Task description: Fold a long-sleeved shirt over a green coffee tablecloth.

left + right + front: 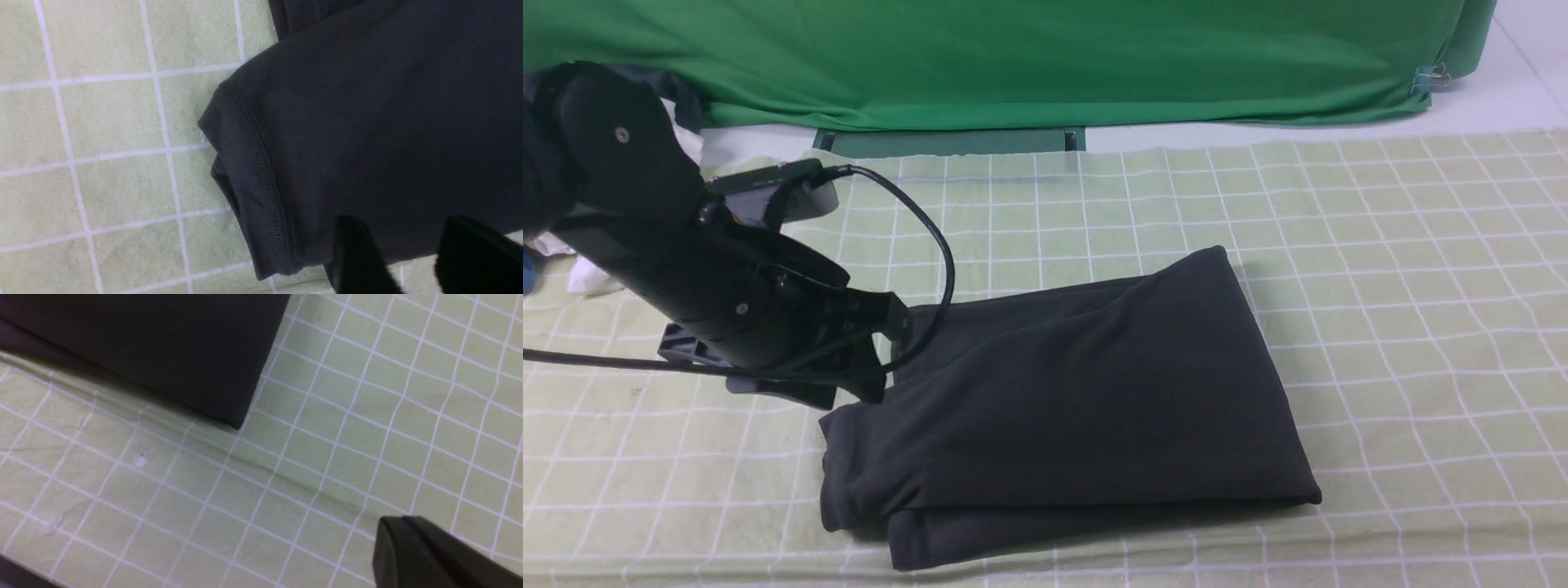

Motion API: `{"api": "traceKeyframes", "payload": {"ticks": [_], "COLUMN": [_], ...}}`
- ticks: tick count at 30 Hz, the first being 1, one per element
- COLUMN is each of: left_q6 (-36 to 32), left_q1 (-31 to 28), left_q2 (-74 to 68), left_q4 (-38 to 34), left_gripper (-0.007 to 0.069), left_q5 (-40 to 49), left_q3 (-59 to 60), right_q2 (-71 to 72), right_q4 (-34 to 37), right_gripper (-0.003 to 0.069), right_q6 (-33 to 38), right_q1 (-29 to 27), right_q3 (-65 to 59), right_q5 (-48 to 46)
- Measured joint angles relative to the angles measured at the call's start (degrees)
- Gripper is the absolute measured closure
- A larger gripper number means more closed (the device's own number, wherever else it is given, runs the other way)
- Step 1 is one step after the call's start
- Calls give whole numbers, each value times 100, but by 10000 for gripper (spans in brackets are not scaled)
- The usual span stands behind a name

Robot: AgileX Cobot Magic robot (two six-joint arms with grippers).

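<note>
Shirt (1078, 392) folded, centre of front view on checked tablecloth (1405, 269). Soft, limp, light; best gripped at ribbed hem corner (253, 192). Left gripper (412, 257) parted, empty, at shirt's left edge. Right gripper (433, 555): shut.

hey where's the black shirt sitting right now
In the front view the long-sleeved shirt lies folded near the middle of the green coffee tablecloth, with the left tool at its left edge.

The black shirt (1078, 400) lies folded into a thick, slightly skewed rectangle at centre frame, a ribbed hem at its left edge, flat upon the pale green gridded tablecloth (1405, 269).
</note>
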State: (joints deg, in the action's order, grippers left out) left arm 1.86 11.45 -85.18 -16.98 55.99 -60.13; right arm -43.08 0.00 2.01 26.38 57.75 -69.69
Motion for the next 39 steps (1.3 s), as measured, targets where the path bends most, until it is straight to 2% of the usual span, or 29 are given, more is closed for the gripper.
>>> {"api": "traceKeyframes", "payload": {"ticks": [2,5,12,17,22,25,39], "left_q6": [-94,-258,-381,-393,-393,-393,-393], "left_q1": [0,0,0,0,0,0,0], "left_q2": [38,262,645,676,676,681,681], "left_q4": [0,5,6,43,43,43,49], "left_gripper": [516,603,612,612,612,612,612], "left_q5": [0,0,-82,-106,-106,-106,-106], "left_q3": [0,0,0,-6,-6,-6,-6], "right_q2": [78,532,2283,3751,4132,4148,4148], "right_q4": [-46,-64,-242,-246,-241,-241,-241], "right_gripper": [657,657,657,655,652,645,610], "right_q6": [0,-6,-10,-16,-16,-16,-21], "right_q1": [0,0,0,0,0,0,0], "right_q3": [-6,-93,-730,-2142,-3342,-3750,-4178], "right_q5": [0,54,785,2448,4069,4684,4898]}}
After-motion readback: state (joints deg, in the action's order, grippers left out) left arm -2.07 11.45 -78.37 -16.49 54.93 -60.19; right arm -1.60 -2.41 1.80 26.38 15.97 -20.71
